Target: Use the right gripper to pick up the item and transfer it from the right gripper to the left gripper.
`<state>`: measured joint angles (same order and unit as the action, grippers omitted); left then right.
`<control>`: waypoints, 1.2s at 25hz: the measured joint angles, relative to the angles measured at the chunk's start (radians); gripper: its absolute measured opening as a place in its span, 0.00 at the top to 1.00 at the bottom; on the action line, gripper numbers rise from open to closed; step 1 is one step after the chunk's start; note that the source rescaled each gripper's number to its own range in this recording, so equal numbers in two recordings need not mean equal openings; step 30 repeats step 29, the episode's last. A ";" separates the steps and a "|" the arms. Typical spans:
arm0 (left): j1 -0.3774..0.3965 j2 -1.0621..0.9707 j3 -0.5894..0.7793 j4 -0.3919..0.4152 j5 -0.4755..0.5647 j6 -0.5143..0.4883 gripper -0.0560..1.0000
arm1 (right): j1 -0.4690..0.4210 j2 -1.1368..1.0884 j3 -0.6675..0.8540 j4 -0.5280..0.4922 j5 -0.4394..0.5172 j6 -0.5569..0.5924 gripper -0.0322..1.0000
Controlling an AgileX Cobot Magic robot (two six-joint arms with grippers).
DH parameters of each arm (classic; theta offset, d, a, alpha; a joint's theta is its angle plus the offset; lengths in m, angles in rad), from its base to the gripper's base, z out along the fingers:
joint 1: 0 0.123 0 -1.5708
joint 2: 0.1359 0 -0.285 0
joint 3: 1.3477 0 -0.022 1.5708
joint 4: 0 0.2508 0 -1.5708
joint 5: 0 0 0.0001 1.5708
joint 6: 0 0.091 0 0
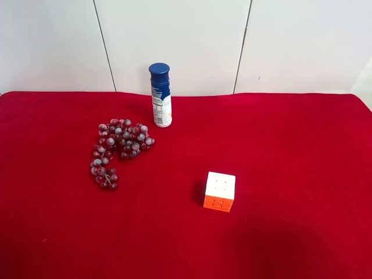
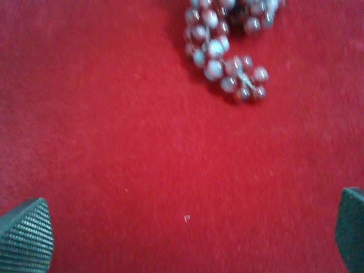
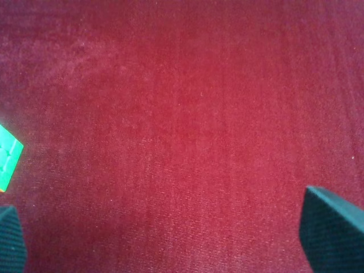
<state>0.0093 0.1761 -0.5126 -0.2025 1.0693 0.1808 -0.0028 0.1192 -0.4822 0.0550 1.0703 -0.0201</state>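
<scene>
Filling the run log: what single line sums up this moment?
stage: before pickup | dark-red grape bunch: lying on red cloth, untouched | right end effector: open | left end effector: open

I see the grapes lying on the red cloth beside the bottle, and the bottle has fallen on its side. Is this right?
Not quite. The bottle has not fallen; it stands upright, blue cap on top, as the exterior high view shows. The rest holds: the grapes lie on the red cloth beside it.

Grapes (image 2: pixel 227 51) blurred, cut off; cube (image 3: pixel 8 156) cropped
</scene>
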 joint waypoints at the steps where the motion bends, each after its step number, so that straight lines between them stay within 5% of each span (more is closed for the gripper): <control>1: 0.013 -0.030 0.001 0.001 0.000 -0.004 0.00 | 0.000 0.000 0.000 0.000 0.000 0.000 0.05; 7: 0.058 -0.173 0.001 0.004 0.001 -0.008 0.00 | 0.000 0.000 0.000 0.000 0.000 0.000 0.05; 30: 0.061 -0.181 0.001 0.004 0.001 -0.012 0.00 | 0.000 0.000 0.000 0.001 0.000 0.000 0.05</control>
